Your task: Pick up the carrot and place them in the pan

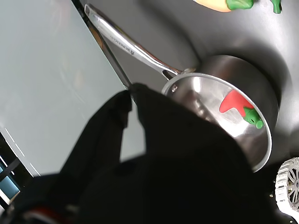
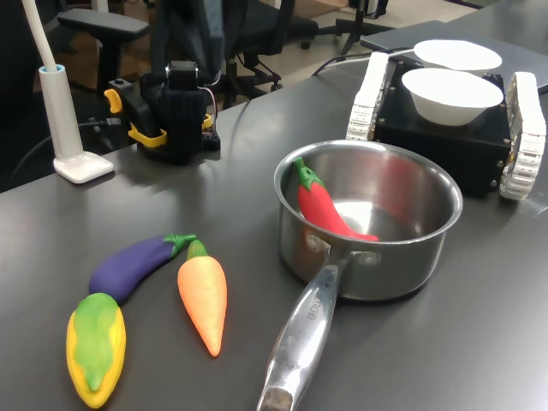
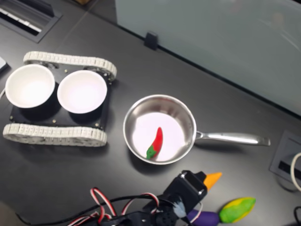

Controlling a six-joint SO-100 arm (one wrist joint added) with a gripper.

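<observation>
The orange carrot (image 2: 204, 295) lies flat on the dark table beside the pan's handle (image 2: 301, 338), green cap toward the eggplant. In the second exterior view only its pointed end (image 3: 212, 178) shows past my arm (image 3: 186, 195). In the wrist view its stem end (image 1: 216, 4) sits at the frame edge. The steel pan (image 2: 385, 265) (image 3: 126, 123) (image 1: 243, 74) stands upright with a red chili pepper (image 2: 321, 210) (image 3: 156, 141) (image 1: 233, 101) inside. My black gripper (image 1: 131, 91) hovers high above the table, away from the pan, its tips together with nothing between them.
A purple eggplant (image 2: 133, 265) (image 3: 207, 218) and a yellow-green corn cob (image 2: 96, 347) (image 3: 236, 209) lie next to the carrot. Two white bowls (image 2: 449, 94) (image 3: 82, 91) rest on a black tracked base behind the pan. A white lamp foot (image 2: 81, 163) stands by the arm's base.
</observation>
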